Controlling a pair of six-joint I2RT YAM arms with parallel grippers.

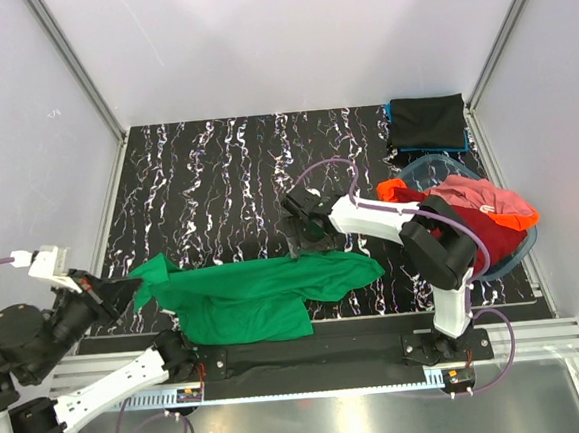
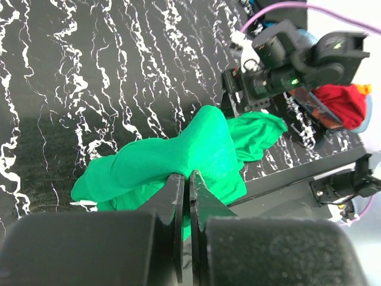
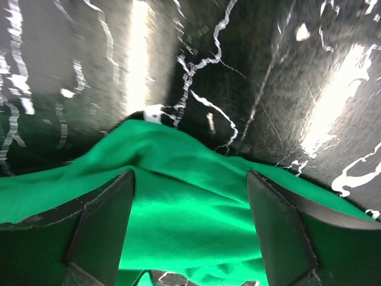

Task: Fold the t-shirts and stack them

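A bright green t-shirt (image 1: 261,294) lies stretched out along the near edge of the black marbled table (image 1: 217,182). My left gripper (image 1: 125,292) is shut on the shirt's left end, and in the left wrist view the jaws (image 2: 189,177) pinch a fold of green cloth (image 2: 178,149). My right gripper (image 1: 307,243) is open, low over the shirt's far edge near its right end. In the right wrist view (image 3: 190,176) green cloth (image 3: 196,202) lies between the spread fingers (image 3: 101,220). A folded black t-shirt (image 1: 427,120) lies on a blue one at the back right.
A clear plastic tub (image 1: 513,254) at the right holds maroon-red (image 1: 471,224) and orange (image 1: 516,221) shirts, and it also shows in the left wrist view (image 2: 342,101). White walls with metal rails surround the table. A black strip (image 1: 310,353) runs along the near edge.
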